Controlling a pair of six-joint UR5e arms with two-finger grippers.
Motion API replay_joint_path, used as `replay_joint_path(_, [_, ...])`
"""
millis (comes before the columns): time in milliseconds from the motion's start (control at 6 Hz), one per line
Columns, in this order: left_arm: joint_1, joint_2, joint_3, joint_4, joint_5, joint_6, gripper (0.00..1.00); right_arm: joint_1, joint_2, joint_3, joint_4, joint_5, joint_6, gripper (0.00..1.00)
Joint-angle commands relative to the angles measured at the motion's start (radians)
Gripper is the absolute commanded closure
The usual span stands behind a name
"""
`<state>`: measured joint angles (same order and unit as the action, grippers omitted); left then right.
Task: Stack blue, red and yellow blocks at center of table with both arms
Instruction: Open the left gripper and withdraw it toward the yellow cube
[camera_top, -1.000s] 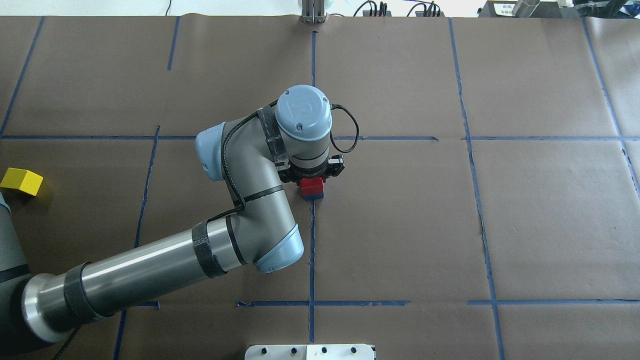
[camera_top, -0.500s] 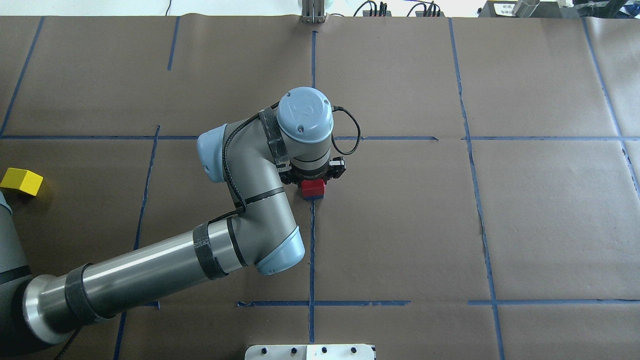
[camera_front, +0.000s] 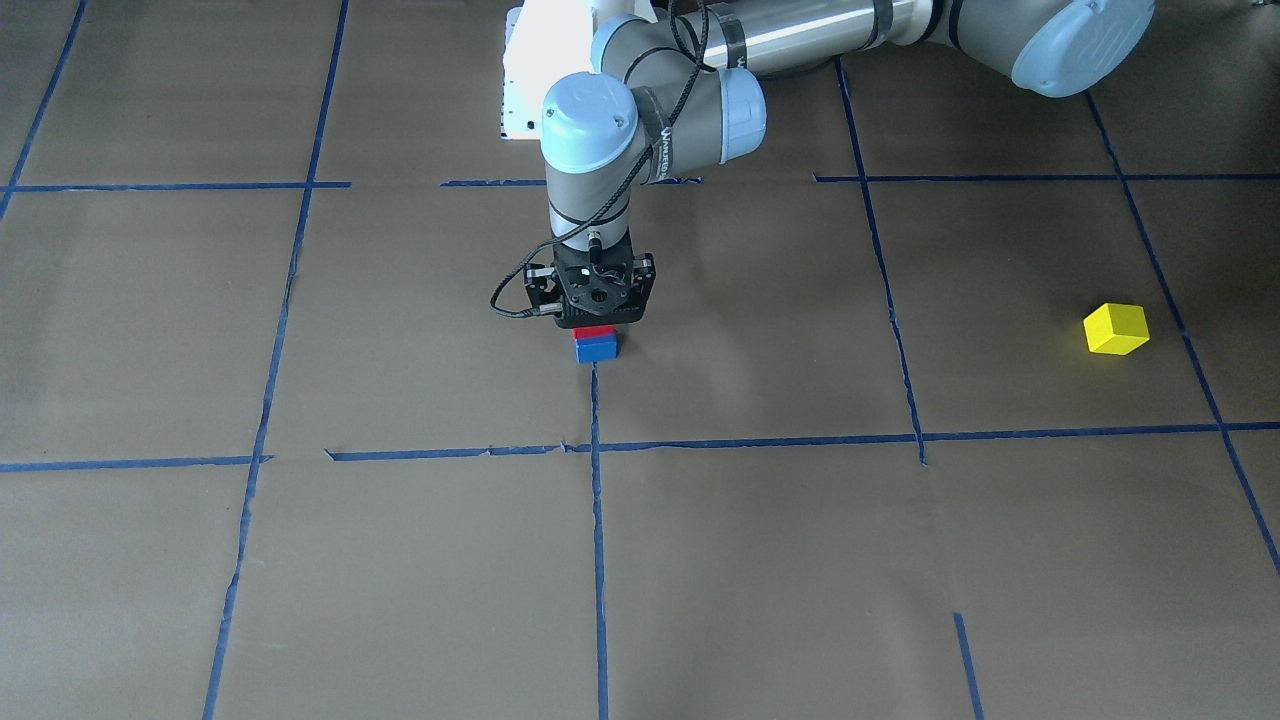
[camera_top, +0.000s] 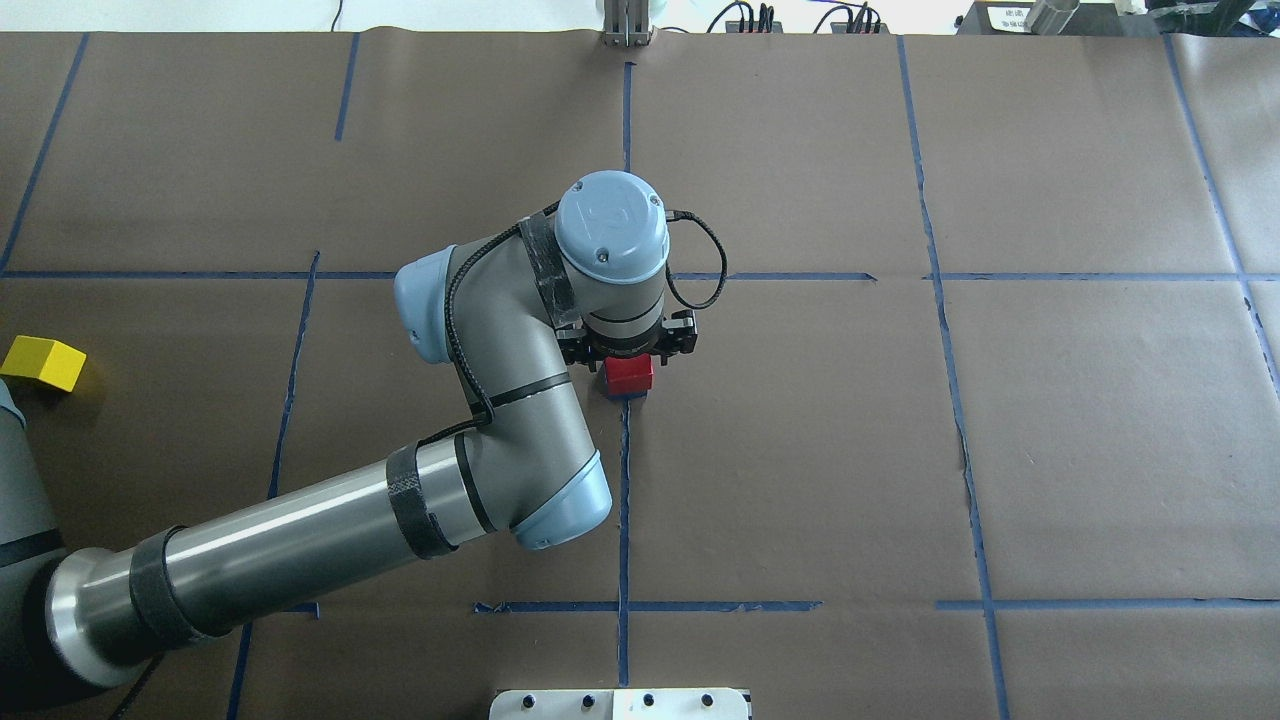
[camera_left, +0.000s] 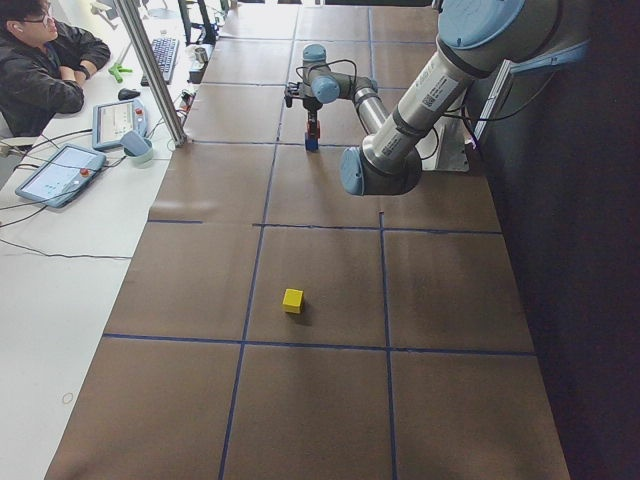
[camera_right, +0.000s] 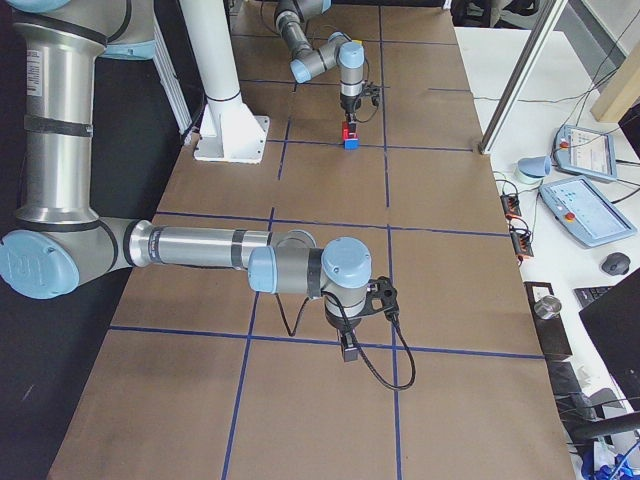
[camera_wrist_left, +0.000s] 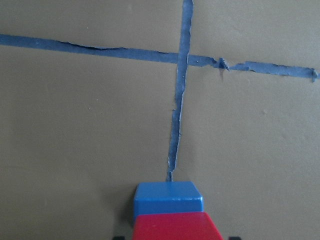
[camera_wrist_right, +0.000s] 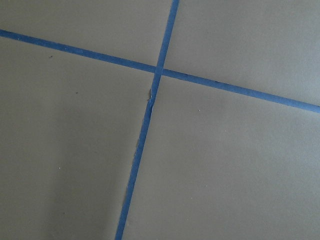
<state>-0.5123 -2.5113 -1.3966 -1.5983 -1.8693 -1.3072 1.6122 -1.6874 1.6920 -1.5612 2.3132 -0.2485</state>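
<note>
Exterior front-facing: three blocks (camera_front: 1116, 329), one pincer (camera_front: 597, 328)

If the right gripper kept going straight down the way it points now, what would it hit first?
The right gripper points down at the table. It would likely meet bare brown paper near the blue tape crossing first. No block shows in that line.

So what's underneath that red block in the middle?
A blue block sits directly under the red block and rests on the brown paper table. The faces where the two blocks meet are hidden, and the left gripper covers part of the red block's top.
</note>
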Motion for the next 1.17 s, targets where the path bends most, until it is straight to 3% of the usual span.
replay_joint_path(0, [-0.043,0.003,-0.056,0.014,-0.007,0.016,0.0,0.0,0.0,0.0,0.001,0.0,0.0,0.0])
replay_joint_path(167, [-0.102,0.035,-0.141,0.087,-0.066,0.093,0.0,0.0,0.0,0.0,0.001,0.0,0.0,0.0])
replay_joint_path(333, [-0.167,0.145,-0.283,0.147,-0.117,0.224,0.0,0.0,0.0,0.0,0.001,0.0,0.0,0.0])
replay_joint_path(500, [-0.245,0.348,-0.458,0.149,-0.126,0.387,0.0,0.0,0.0,0.0,0.001,0.0,0.0,0.0])
replay_joint_path(667, [-0.328,0.477,-0.526,0.14,-0.143,0.584,0.0,0.0,0.0,0.0,0.001,0.0,0.0,0.0])
replay_joint_path(1000, [-0.588,0.799,-0.529,0.047,-0.371,0.931,0.0,0.0,0.0,0.0,0.0,0.0,0.0,0.0])
